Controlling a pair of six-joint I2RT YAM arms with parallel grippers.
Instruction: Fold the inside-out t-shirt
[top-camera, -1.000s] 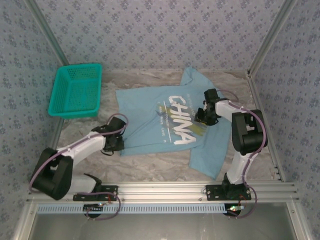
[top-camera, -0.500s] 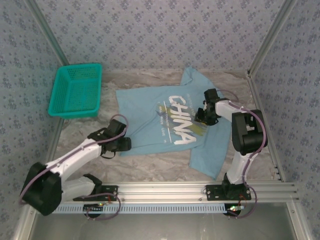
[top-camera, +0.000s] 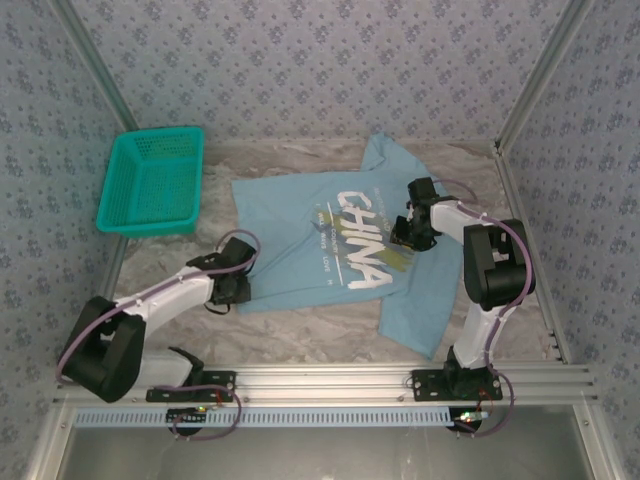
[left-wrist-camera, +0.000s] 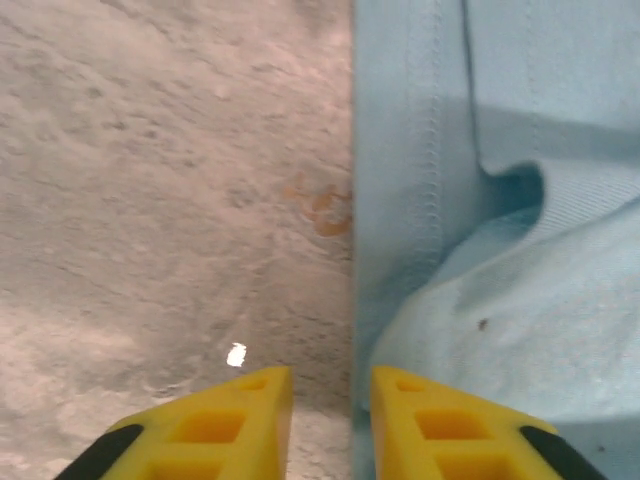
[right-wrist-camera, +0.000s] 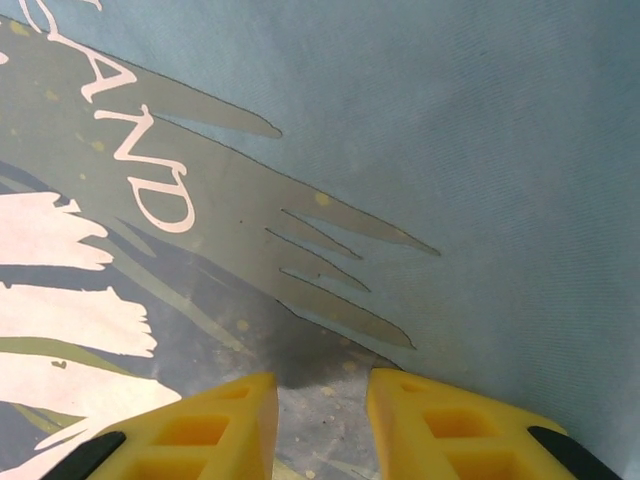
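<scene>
Cannot tell whether the left gripper (left-wrist-camera: 331, 378) or right gripper (right-wrist-camera: 322, 382) pinches cloth; lose the fingers of each past 6 o'clock in the wrist views, and the print (right-wrist-camera: 70, 250) past 9 o'clock. From above, cannot read the small lettering (top-camera: 322, 240) at 9 o'clock of that print on the shirt (top-camera: 290, 215), nor make out how either pair of jaws stands.

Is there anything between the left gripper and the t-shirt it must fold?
Nothing visible does. The left gripper is right at the t-shirt: the cloth's edge lines up with the gap between its open jaws. The teal basket stands apart, farther left.
</scene>
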